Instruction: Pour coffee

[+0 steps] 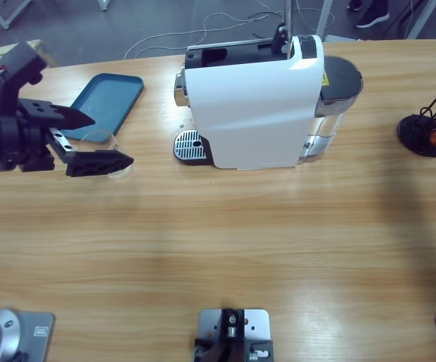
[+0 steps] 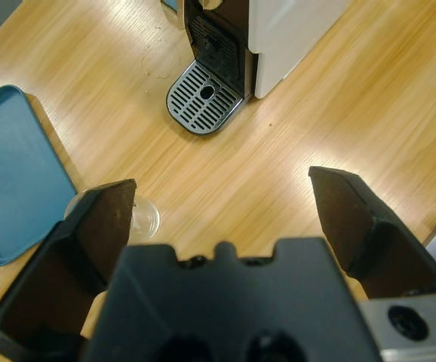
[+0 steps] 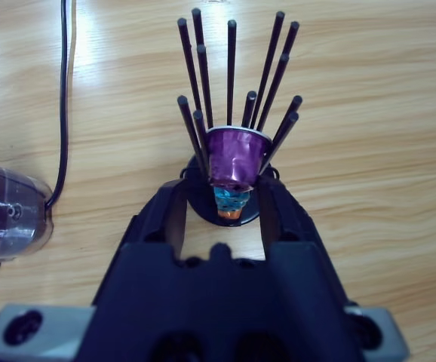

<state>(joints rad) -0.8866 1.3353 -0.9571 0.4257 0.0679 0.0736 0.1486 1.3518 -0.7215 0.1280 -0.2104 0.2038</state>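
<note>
At the far left of the table (image 1: 225,241) a blue tray (image 1: 105,98) lies flat near the back edge. A clear glass (image 1: 101,143) stands on the wood just beside the tray's near corner. Your left hand (image 1: 112,139) is spread wide and grips nothing. From above its jaws sit either side of the glass, but the left wrist view puts the glass close by one jaw, not centred, so I judge you need to line up before closing. No coffee shows anywhere, and the glass looks empty as far as I can tell.

Moving right, the white machine (image 1: 256,113) stands at the back with its spout end facing the glass. The grate (image 1: 189,145) under the spout is bare, presumably so the glass can go there. Open wood lies between glass and grate, so that path looks free, and the whole front of the table gives you room. Watch the tray edge beside the glass.

Further right, a black rack (image 1: 428,134) of thin rods stands near the table's end. Your right hand (image 3: 228,188), out of the overhead view, is open just short of a purple capsule (image 3: 237,158) among those rods, likely to feed the machine.
</note>
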